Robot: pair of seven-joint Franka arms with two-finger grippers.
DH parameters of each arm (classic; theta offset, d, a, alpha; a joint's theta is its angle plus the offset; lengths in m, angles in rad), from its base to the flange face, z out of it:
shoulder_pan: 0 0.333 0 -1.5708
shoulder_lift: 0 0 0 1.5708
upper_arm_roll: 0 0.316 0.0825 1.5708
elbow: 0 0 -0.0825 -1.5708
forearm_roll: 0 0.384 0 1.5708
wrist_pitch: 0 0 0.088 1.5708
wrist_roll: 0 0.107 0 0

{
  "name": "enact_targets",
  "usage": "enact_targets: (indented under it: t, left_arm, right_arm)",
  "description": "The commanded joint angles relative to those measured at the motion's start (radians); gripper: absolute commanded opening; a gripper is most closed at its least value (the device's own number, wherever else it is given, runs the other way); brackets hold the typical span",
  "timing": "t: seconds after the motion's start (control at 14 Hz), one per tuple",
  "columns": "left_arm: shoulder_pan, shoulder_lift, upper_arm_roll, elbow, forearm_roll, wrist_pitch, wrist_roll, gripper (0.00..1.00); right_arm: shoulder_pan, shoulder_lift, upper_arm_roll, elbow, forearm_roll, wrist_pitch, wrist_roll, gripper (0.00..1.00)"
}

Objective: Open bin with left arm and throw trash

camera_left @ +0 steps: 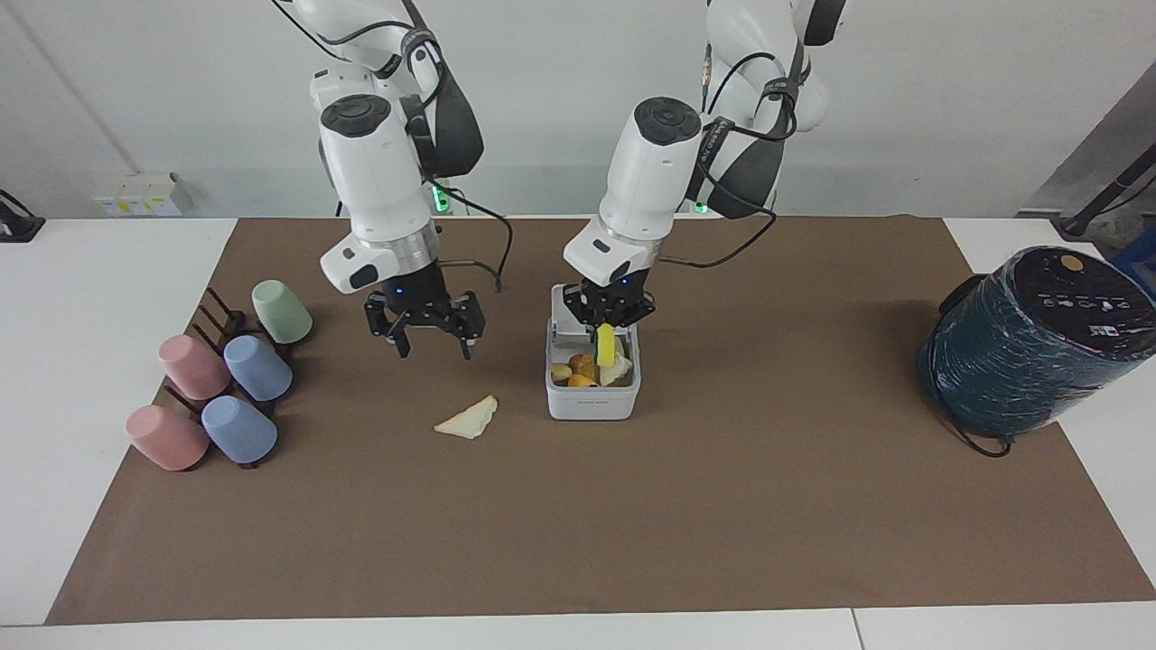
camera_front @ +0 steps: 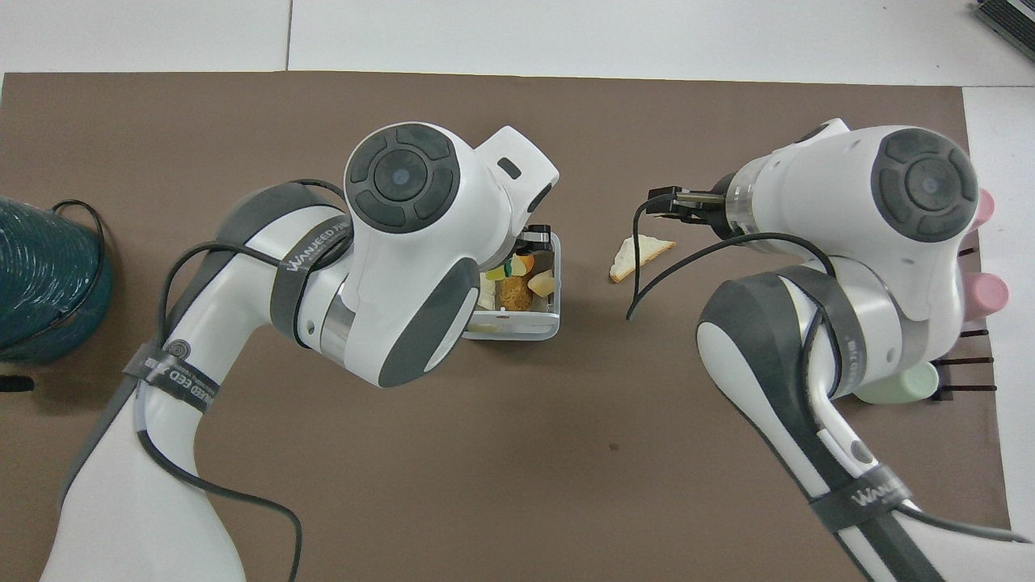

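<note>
Bin [camera_left: 591, 399]: lid up, scraps inside. Left gripper [camera_left: 607, 318]: over bin, clamped on yellow scrap [camera_left: 605, 345]; release next. Right gripper [camera_left: 424, 329]: fingers apart, above bread wedge [camera_left: 468, 420] beside bin.

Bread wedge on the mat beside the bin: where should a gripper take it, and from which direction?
The bread wedge lies flat on the mat, apart from the bin. Probably best from straight above, fingers closing across its wider crust end, since the tip looks too thin to hold. The open right gripper is up near it; the left gripper holds the yellow scrap over the bin.
</note>
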Motion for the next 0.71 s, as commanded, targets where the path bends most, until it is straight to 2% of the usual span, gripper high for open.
enact_targets:
  t: [0.0, 0.07, 0.29, 0.43, 0.57, 0.64]
  left_arm:
    - [-0.031, -0.067, 0.016, -0.091, -0.013, 0.023, -0.008, 0.84]
    - [-0.031, -0.066, 0.016, -0.087, -0.012, 0.023, -0.007, 0.99]
    - [-0.022, -0.055, 0.019, -0.05, -0.003, 0.002, -0.007, 1.0]
    - [-0.002, -0.046, 0.032, 0.034, 0.001, -0.103, 0.004, 1.0]
    - [0.087, -0.029, 0.031, 0.135, -0.002, -0.199, 0.024, 1.0]
    - [0.125, -0.032, 0.031, 0.154, -0.002, -0.225, 0.063, 1.0]
  right_arm:
    - [-0.061, -0.003, 0.015, -0.053, 0.003, 0.027, 0.068, 1.0]
    - [-0.076, 0.009, 0.015, -0.059, 0.003, 0.028, 0.108, 1.0]
    - [-0.09, 0.061, 0.015, -0.093, 0.005, 0.128, 0.246, 1.0]
    - [-0.086, 0.12, 0.015, -0.096, 0.005, 0.188, 0.318, 1.0]
    - [-0.07, 0.189, 0.015, -0.104, 0.005, 0.28, 0.41, 1.0]
    - [-0.058, 0.19, 0.015, -0.12, 0.005, 0.283, 0.441, 1.0]
